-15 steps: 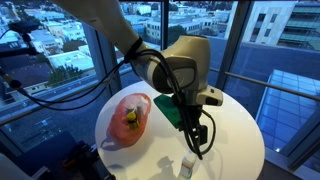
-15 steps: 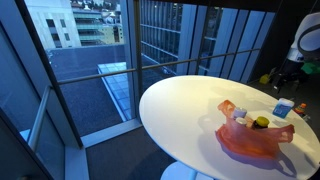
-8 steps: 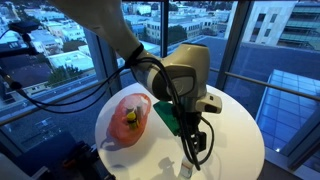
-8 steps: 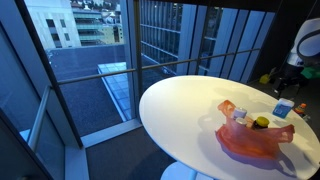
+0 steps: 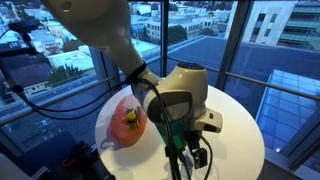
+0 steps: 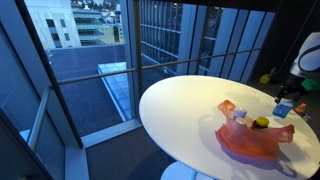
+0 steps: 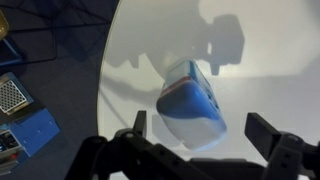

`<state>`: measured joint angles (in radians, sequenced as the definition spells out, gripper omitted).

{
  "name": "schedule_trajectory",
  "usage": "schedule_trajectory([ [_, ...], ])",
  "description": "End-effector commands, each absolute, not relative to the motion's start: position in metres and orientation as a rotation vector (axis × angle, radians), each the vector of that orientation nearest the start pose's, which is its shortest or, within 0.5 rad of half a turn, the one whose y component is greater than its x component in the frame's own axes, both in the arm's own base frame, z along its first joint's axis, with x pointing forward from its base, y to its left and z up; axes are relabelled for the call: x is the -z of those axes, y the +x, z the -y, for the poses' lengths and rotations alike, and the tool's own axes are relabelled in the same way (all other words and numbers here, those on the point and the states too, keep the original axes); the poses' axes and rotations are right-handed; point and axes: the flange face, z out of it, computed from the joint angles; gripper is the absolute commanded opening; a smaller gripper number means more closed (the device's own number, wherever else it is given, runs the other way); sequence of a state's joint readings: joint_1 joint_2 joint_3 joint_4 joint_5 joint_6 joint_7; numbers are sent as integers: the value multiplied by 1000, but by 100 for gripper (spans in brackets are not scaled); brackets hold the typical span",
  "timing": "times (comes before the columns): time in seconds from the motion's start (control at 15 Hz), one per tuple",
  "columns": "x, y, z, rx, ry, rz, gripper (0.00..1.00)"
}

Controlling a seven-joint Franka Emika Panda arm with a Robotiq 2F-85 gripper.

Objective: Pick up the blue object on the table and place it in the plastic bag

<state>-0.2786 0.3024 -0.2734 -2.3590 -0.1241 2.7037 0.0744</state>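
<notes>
- Gripper (image 7: 198, 126) jaws are apart, wide open, clamped on nothing.
- In the wrist view the blue object (image 7: 190, 104) sits mid-frame on the white table (image 7: 150, 40), between the two fingers (image 7: 137, 124) and just beyond their tips.
- The object is a blue body with a white top face, lying skewed to the jaw line.
- I see a gap on both sides of it. The left-of-frame finger is near its edge and the right-of-frame finger is well apart, so there is no contact.
- In an exterior view the gripper (image 5: 187, 160) is down low over the near side of the table (image 5: 235, 130), right of the plastic bag (image 5: 126, 122). The arm hides the object in that view.
- In an exterior view the blue object (image 6: 285, 108) rests on the table (image 6: 180, 105) at its far right. It lies just beside the right end of the plastic bag (image 6: 255, 140), outside it.
- The gripper (image 6: 296, 92) hangs directly above the object there. I can't tell the height gap from that angle.
- The bag is reddish and translucent, slumped open on the table, with a yellow item (image 6: 262, 122) inside.
- The wrist view also shows a blue box (image 7: 35, 131) on the floor, left of the table edge.
</notes>
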Motion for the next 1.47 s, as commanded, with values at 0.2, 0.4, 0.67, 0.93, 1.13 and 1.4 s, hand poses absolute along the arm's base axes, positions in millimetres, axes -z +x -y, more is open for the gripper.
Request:
schedule_trajectory([
  [0.2, -194, 438, 281, 81, -3194, -811, 56],
  [0.4, -197, 442, 277, 98, -3206, -795, 32],
  [0.67, -214, 457, 261, 141, -3234, -738, 21],
  [0.93, -240, 484, 225, 201, -3268, -613, 21],
  [1.13, -264, 506, 187, 277, -3291, -488, 21],
  [1.4, -291, 524, 125, 324, -3267, -284, 21],
])
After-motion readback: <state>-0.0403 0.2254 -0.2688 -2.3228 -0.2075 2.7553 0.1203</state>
